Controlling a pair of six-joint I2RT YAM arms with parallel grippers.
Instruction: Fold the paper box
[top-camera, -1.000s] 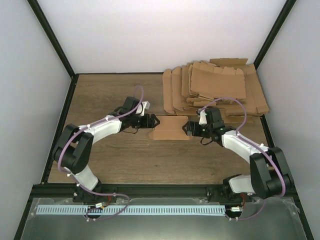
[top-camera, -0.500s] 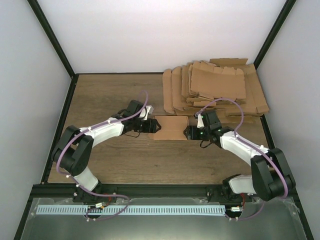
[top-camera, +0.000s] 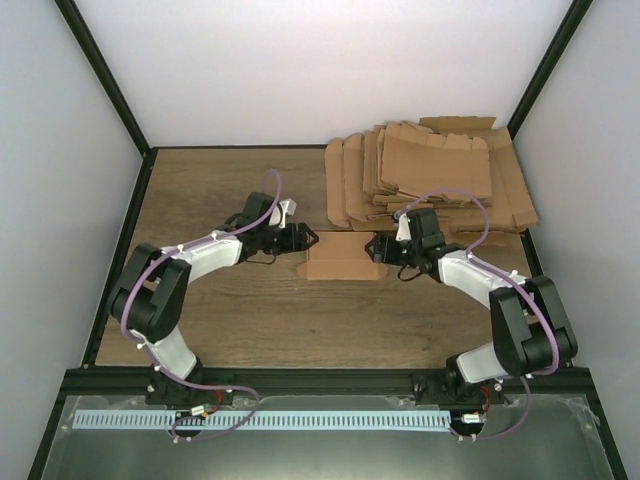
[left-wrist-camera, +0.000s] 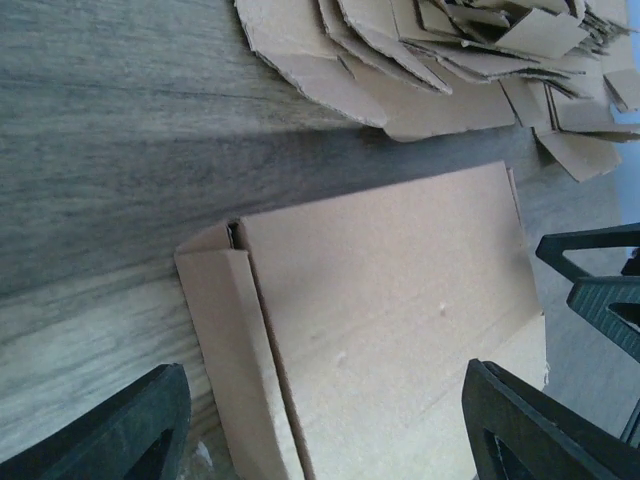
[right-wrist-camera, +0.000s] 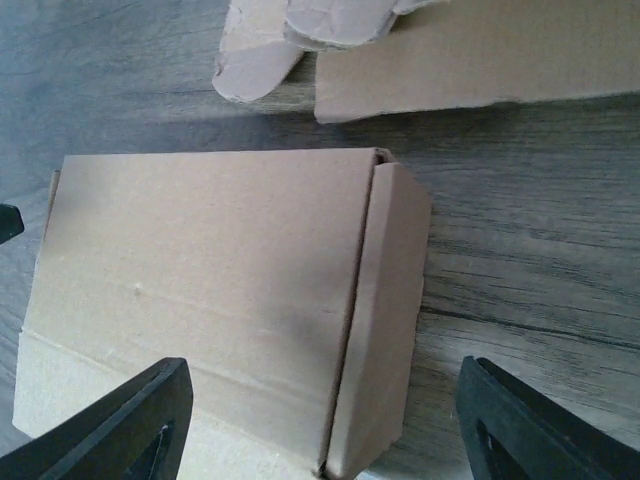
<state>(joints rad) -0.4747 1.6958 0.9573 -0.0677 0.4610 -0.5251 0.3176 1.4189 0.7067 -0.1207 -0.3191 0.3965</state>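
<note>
Between both arms' spread fingers (top-camera: 306, 238), paper box (top-camera: 343, 258)

A wooden table (top-camera: 220, 310) with a dark grain is seen across the middle of the scene; a loose pile of flat cardboard blanks (top-camera: 430, 175) is spread over the table's far right corner, the sheets overlapped and fanned at differing angles; white walls (top-camera: 320, 70) are set around the table on three sides; black frame posts (top-camera: 105, 75) are raised from its far corners; a white slotted strip (top-camera: 300, 421) is laid on a grey metal sheet (top-camera: 100, 440) along its near edge.
</note>
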